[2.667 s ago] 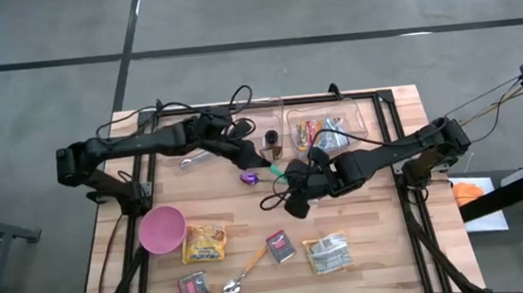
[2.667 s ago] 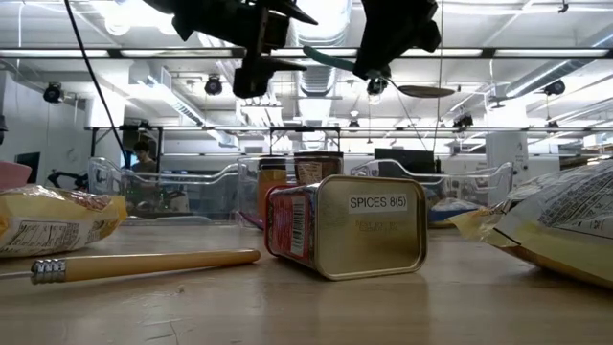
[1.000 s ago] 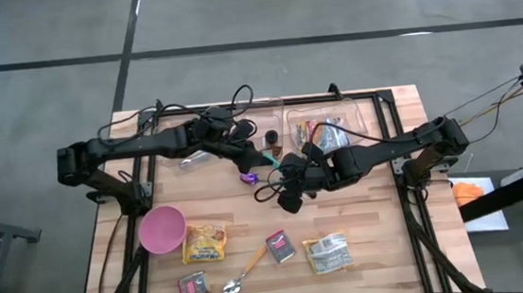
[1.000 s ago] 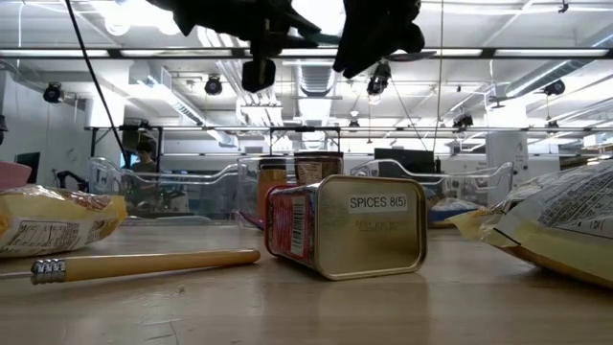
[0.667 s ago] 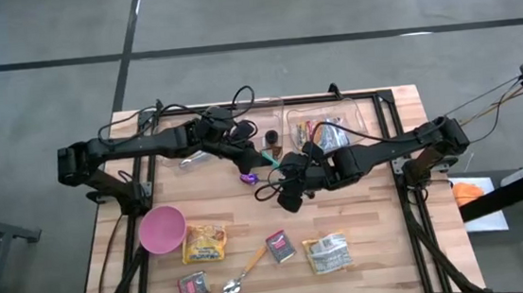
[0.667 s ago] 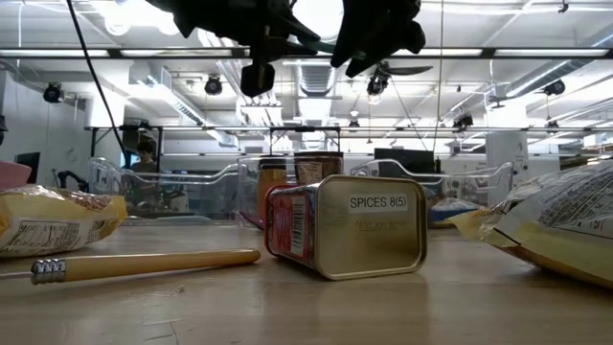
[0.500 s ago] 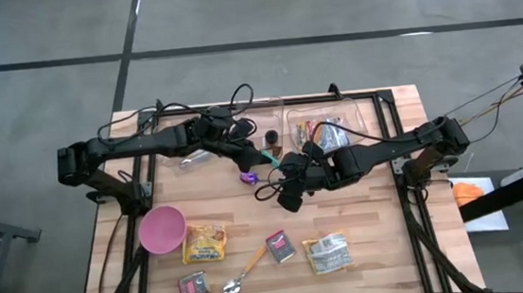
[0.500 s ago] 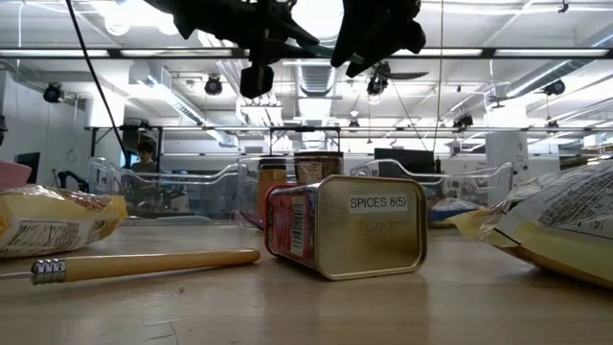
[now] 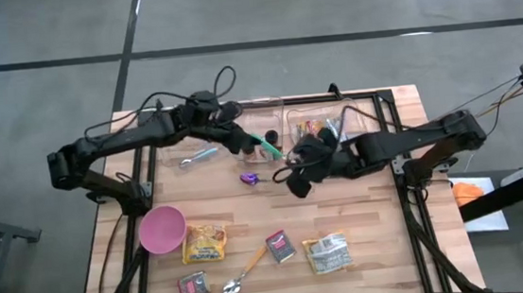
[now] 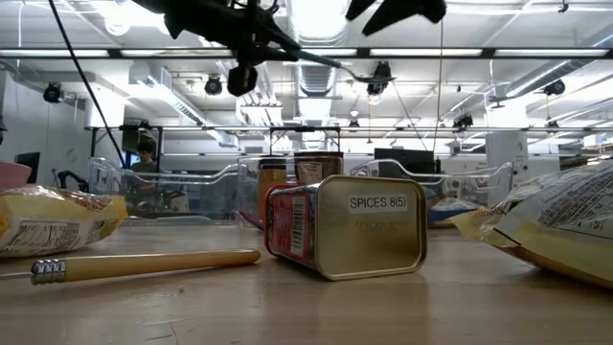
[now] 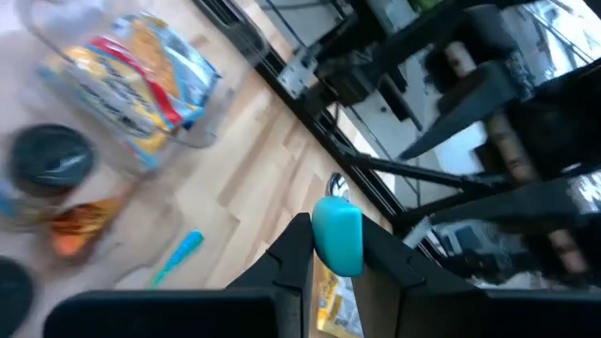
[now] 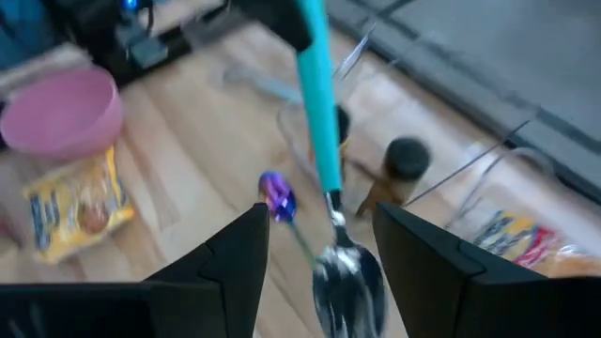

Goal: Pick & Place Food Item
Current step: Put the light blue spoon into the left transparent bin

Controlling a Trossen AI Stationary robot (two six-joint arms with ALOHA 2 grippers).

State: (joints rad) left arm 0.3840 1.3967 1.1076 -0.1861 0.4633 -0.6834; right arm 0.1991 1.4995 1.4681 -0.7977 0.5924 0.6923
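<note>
Spoon in the air, one arm carrying

The left end effector is gripping the teal-handled spoon by its handle; the right end effector, fingers apart just above the bowl, is gripping nothing.

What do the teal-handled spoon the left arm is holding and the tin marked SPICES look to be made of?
Teal-handled spoon: the handle is matte, opaque teal, probably plastic or silicone; the bowl is shiny and mirror-like, apparently polished metal. The left end effector is shut on the handle's end.

Tin marked SPICES: pale gold sides with a soft sheen and rounded corners suggest lacquered sheet metal, with a red printed label bearing a barcode on its end.
</note>
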